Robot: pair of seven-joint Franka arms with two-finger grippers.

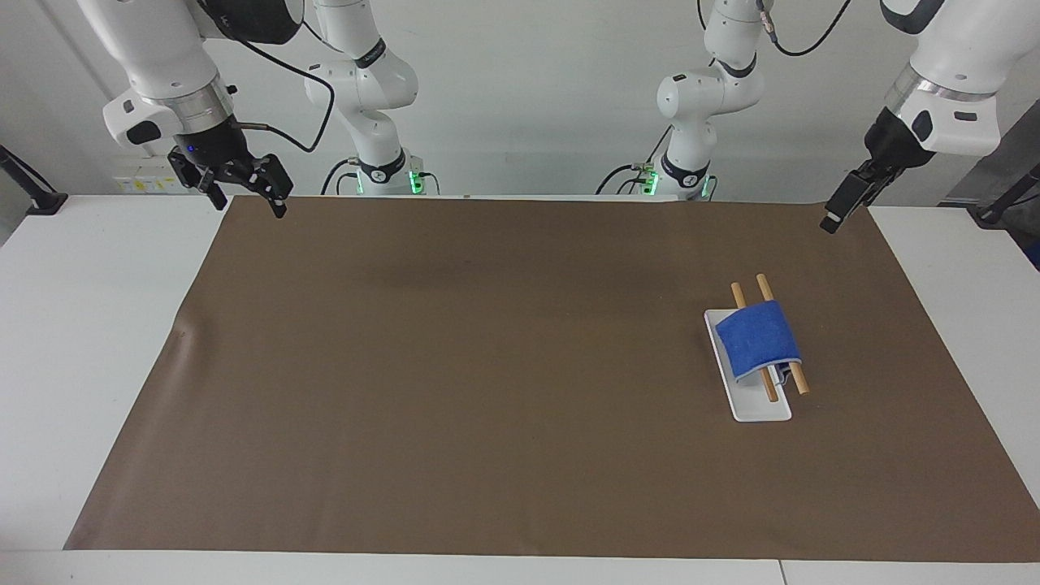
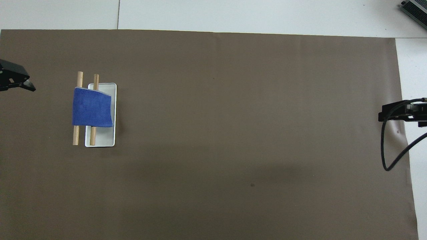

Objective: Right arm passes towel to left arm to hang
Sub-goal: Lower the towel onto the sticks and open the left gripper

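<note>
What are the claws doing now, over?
Left claw and right claw both raised, holding nothing. Towel draped over rack's wooden rods. Nothing in the way.

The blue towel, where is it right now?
The towel hangs draped over two wooden rods on a white rack base, toward the left arm's end of the table, touching no pincer.
</note>
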